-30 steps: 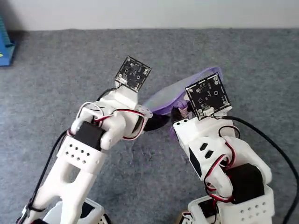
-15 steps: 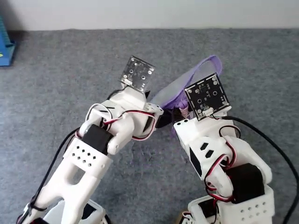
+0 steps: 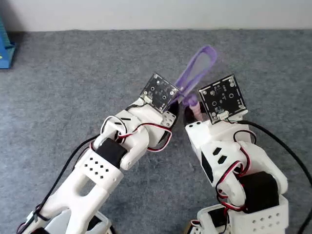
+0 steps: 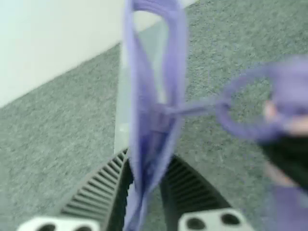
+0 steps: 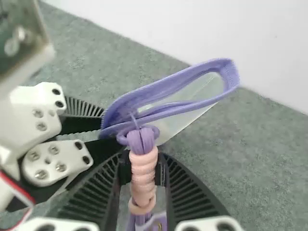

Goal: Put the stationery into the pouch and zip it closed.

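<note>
1. The left gripper (image 4: pixel 147 168) is clamped on one end of the purple pouch (image 3: pixel 194 69), which stands on edge, raised above the grey table (image 3: pixel 73 73)
2. The right gripper (image 5: pixel 140 163) pinches the pink-and-purple zip cord (image 5: pixel 141 185) (no stationery can be made out inside)
3. Zipping seems in hand: draw the cord straight along the zip line, with the left grip anchoring the fabric taut and untwisted

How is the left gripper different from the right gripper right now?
The left gripper pinches the purple edge of the pouch; the right gripper pinches the pink and purple pull cord. The left arm slants across the table; the right arm stands straighter. Both grippers are shut on parts of one pouch.
</note>
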